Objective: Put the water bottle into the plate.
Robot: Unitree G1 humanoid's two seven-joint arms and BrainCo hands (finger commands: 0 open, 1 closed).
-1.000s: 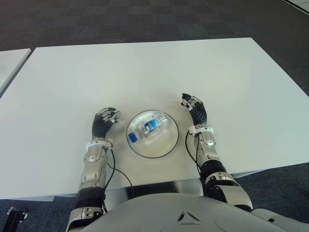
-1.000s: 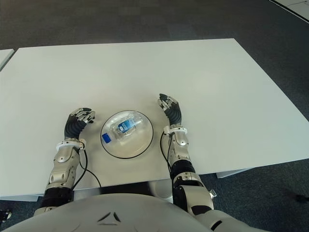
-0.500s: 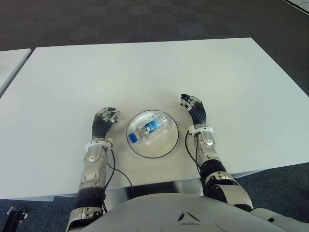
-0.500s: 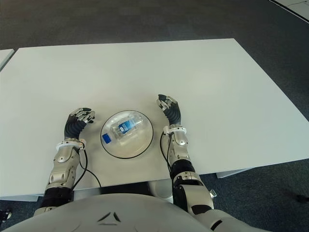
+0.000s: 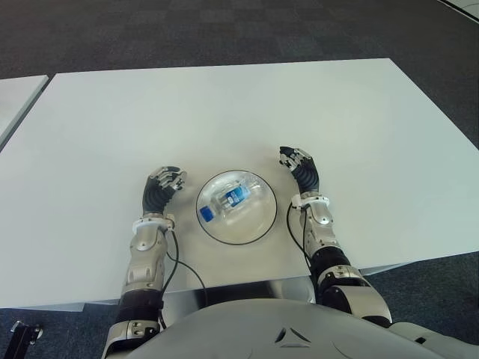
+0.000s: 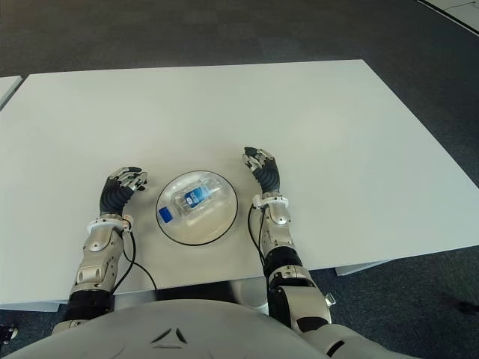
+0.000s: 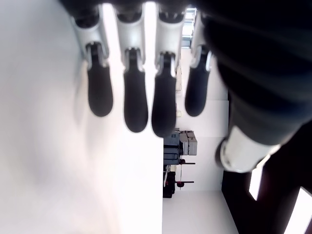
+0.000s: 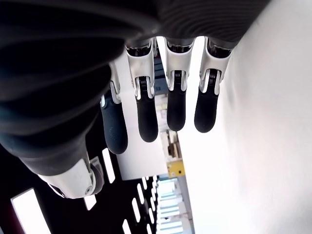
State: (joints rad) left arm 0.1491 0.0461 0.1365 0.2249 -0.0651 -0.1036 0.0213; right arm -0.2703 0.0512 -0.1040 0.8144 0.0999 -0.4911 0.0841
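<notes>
Your left robot hand point(image 5: 163, 182) is showing just left of the plate point(image 5: 257, 224), fingers relaxed and holding nothing. The water bottle point(image 5: 230, 199) is lying inside the plate, its long axis pointing diagonally, blue cap toward your left. Your right robot hand point(image 5: 298, 161) is showing just right of the plate, also loose and empty, on the worktop point(image 5: 224, 112) side.

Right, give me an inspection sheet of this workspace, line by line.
Surface: white rectangular table, bare apart from the job's things.
Job's things: clear plastic water bottle with blue cap and label lying on its side inside the round white black-rimmed plate.
Clutter: nothing seen.
Hands: left hand beside the plate on its left, right hand on its right; both hold nothing, fingers partly curled.
Cables: thin black cable along the left forearm; another by the right forearm.
Surroundings: dark carpet floor; edge of a second white table at left.
</notes>
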